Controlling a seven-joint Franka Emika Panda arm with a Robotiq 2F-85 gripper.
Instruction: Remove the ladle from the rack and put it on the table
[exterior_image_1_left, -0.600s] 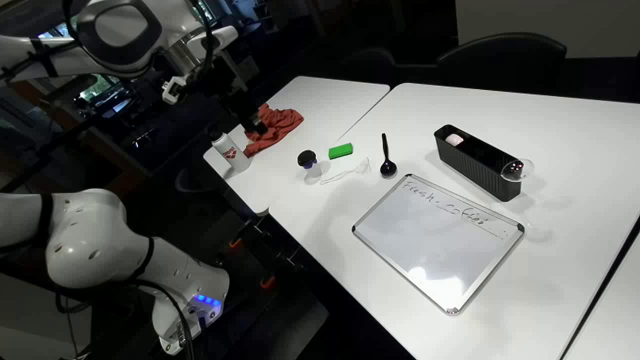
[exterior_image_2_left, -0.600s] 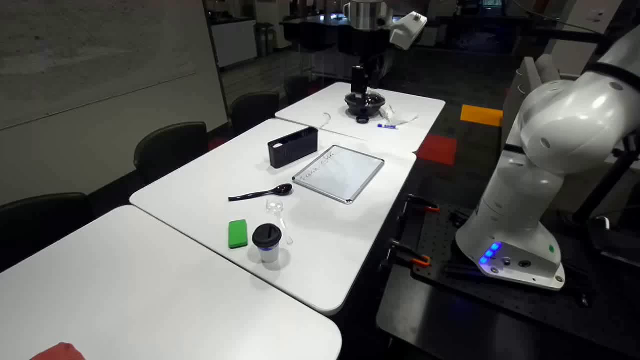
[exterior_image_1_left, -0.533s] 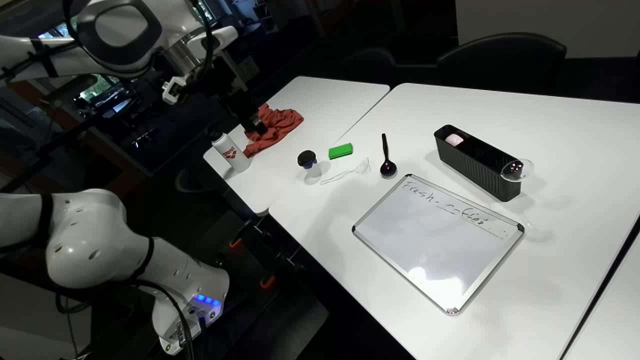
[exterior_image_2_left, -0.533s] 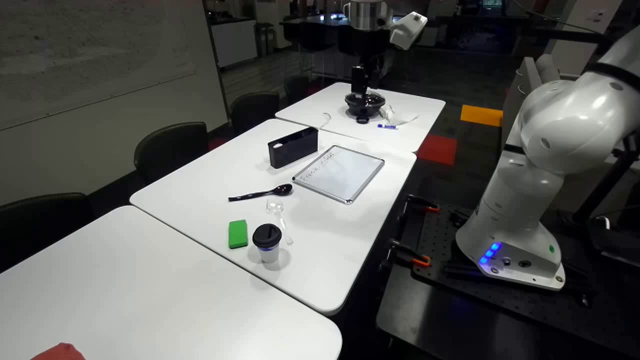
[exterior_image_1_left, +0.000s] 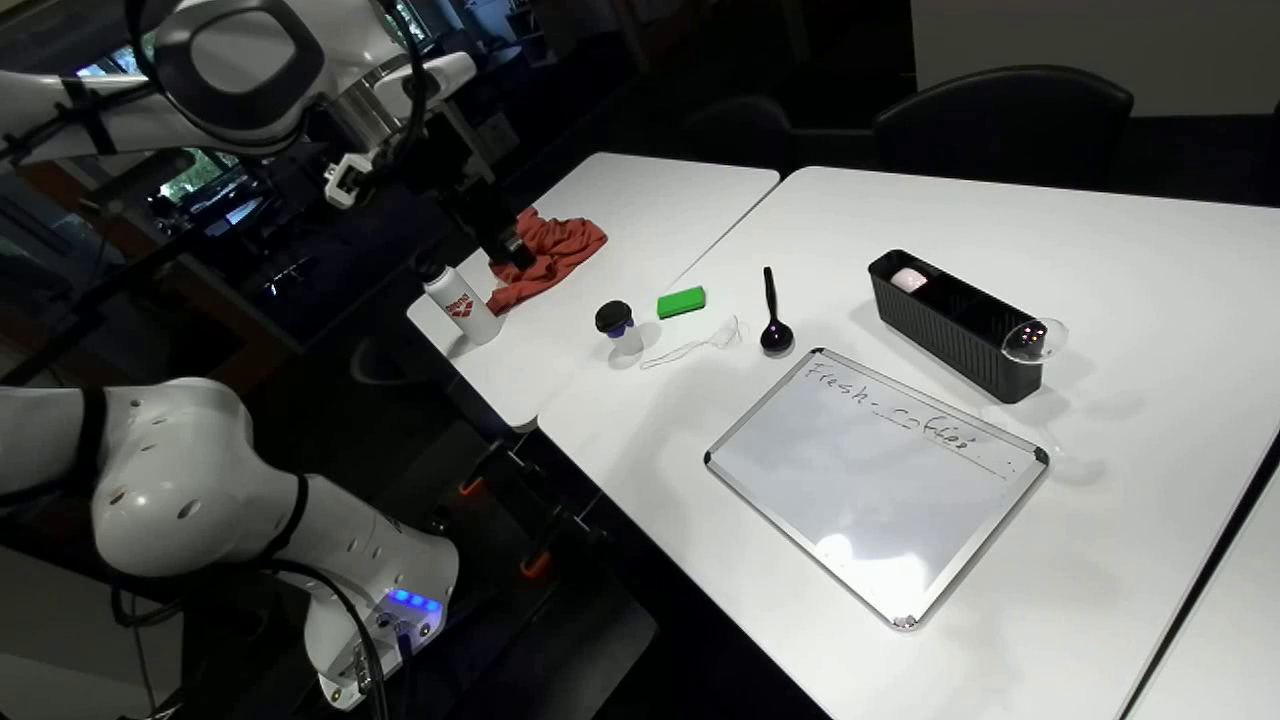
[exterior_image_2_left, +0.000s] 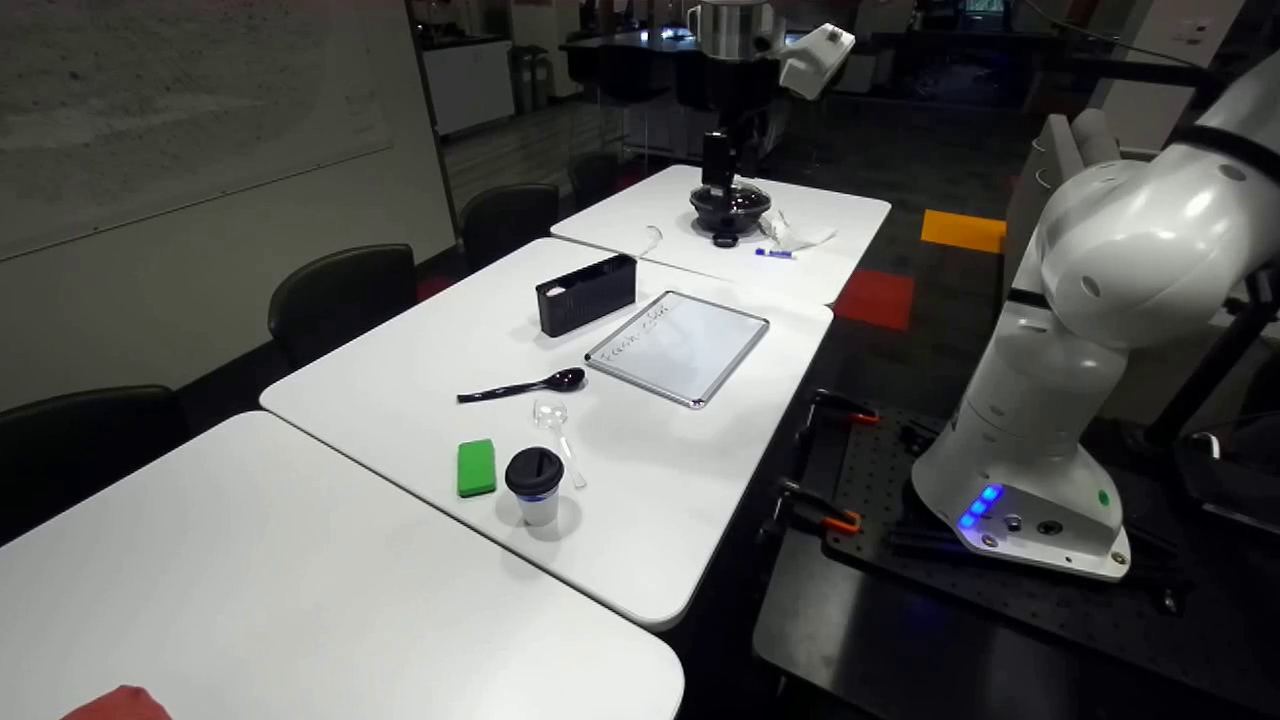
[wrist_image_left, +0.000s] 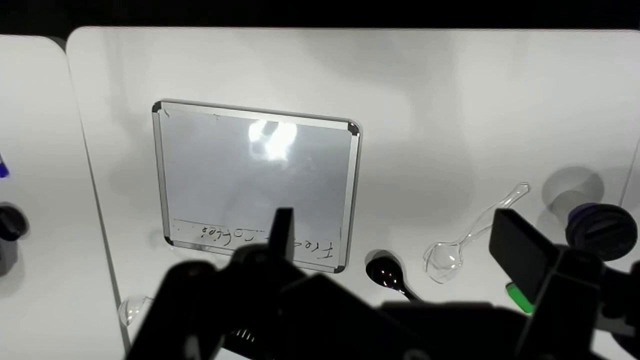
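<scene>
The clear ladle's round bowl (exterior_image_1_left: 1035, 341) sticks out over one end of the black rack (exterior_image_1_left: 935, 335), and its handle is hidden inside. In an exterior view the bowl (exterior_image_2_left: 652, 238) shows just beyond the rack (exterior_image_2_left: 590, 300). In the wrist view the bowl (wrist_image_left: 131, 310) is at the lower left, and only a sliver of the rack (wrist_image_left: 242, 344) shows. The rack stands on the white table (exterior_image_1_left: 1150, 260). My gripper is high above and away from the rack in both exterior views (exterior_image_1_left: 512, 250) (exterior_image_2_left: 722, 185). In the wrist view its fingers (wrist_image_left: 395, 235) are wide apart with nothing between them.
A whiteboard (exterior_image_1_left: 880, 490) lies beside the rack. A black spoon (exterior_image_1_left: 776, 335), another clear ladle (exterior_image_2_left: 555, 425), a green block (exterior_image_1_left: 681, 302) and a lidded cup (exterior_image_2_left: 535, 485) are on the table. A bottle (exterior_image_1_left: 462, 308) and red cloth (exterior_image_1_left: 550, 250) are farther off.
</scene>
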